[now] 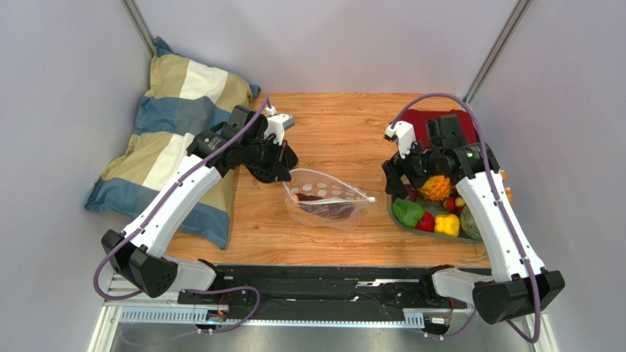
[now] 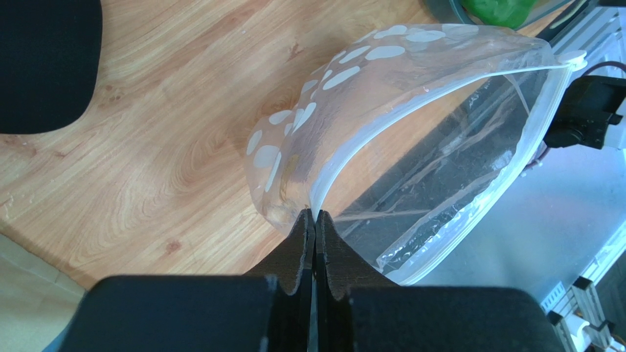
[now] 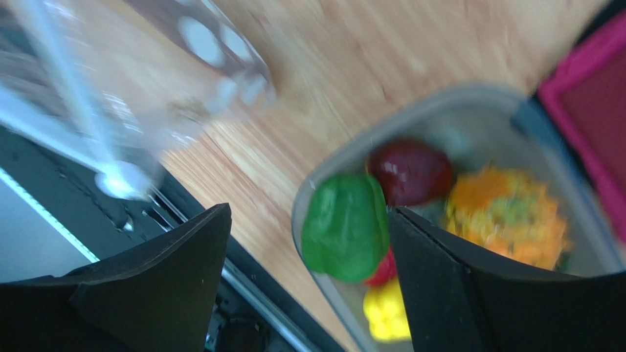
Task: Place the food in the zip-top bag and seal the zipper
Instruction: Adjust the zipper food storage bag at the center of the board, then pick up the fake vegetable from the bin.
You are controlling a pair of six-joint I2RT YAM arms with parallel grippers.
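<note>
The clear dotted zip-top bag (image 1: 327, 199) lies mid-table with its mouth open and a dark red item (image 1: 323, 209) inside. My left gripper (image 1: 286, 170) is shut on the bag's mouth edge; in the left wrist view the closed gripper (image 2: 316, 216) pinches the whitish zipper (image 2: 411, 103), whose end tab (image 2: 571, 59) is at the far end. My right gripper (image 1: 393, 183) is open and empty over the grey tray's (image 1: 393, 213) left side. In the right wrist view the gripper (image 3: 308, 211) frames a green pepper (image 3: 345, 227), a dark red fruit (image 3: 409, 171), an orange piece (image 3: 507, 213) and a yellow pepper (image 3: 386, 315).
A striped pillow (image 1: 173, 139) lies at the left, beside the left arm. A red box (image 1: 426, 121) sits behind the tray. A black rail (image 1: 316, 282) runs along the table's near edge. Grey walls close in both sides.
</note>
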